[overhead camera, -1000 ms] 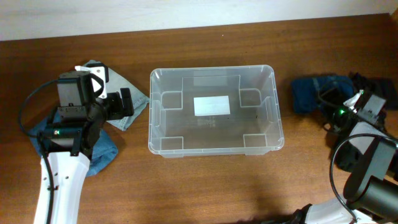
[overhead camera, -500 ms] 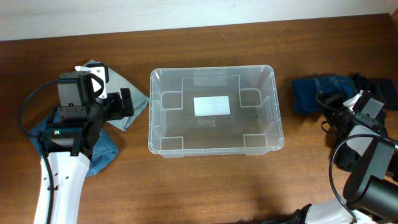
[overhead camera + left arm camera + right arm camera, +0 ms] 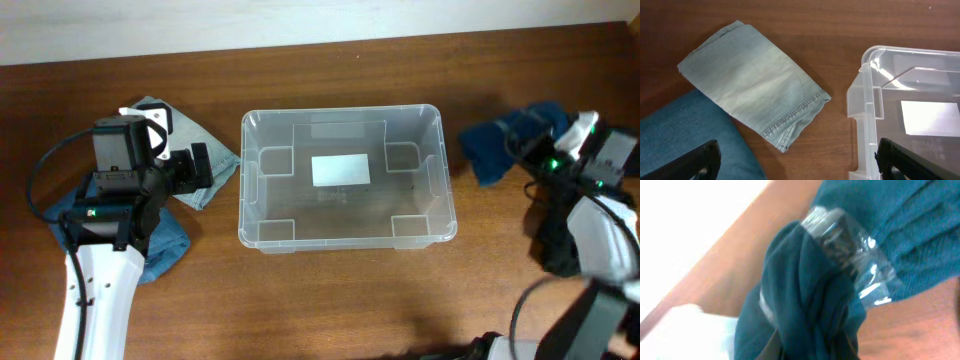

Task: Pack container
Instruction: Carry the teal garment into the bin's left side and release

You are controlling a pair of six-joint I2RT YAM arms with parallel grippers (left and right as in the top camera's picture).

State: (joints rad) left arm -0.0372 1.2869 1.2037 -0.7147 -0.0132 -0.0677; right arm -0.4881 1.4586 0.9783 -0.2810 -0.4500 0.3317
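Observation:
The clear container (image 3: 340, 113) stands in the middle of the table with only its white label (image 3: 340, 170) showing inside; its corner (image 3: 865, 102) shows in the left wrist view. My right gripper (image 3: 530, 148) is shut on a dark teal cloth (image 3: 490, 150) to the right of the container. In the right wrist view the cloth (image 3: 805, 300) bunches between the jaws of the right gripper (image 3: 810, 350), with a clear plastic band (image 3: 850, 255) around it. My left gripper (image 3: 800, 167) hangs open over a folded light denim cloth (image 3: 750, 87).
A darker blue denim piece (image 3: 685, 145) lies under the left arm, seen from above as the darker blue denim (image 3: 165, 245). The light denim cloth (image 3: 212, 160) lies just left of the container. A pale wall runs along the table's far edge (image 3: 320, 45).
My right gripper has shut on the dark teal cloth and pulled it up and slightly left, toward the container. The left arm has stayed still.

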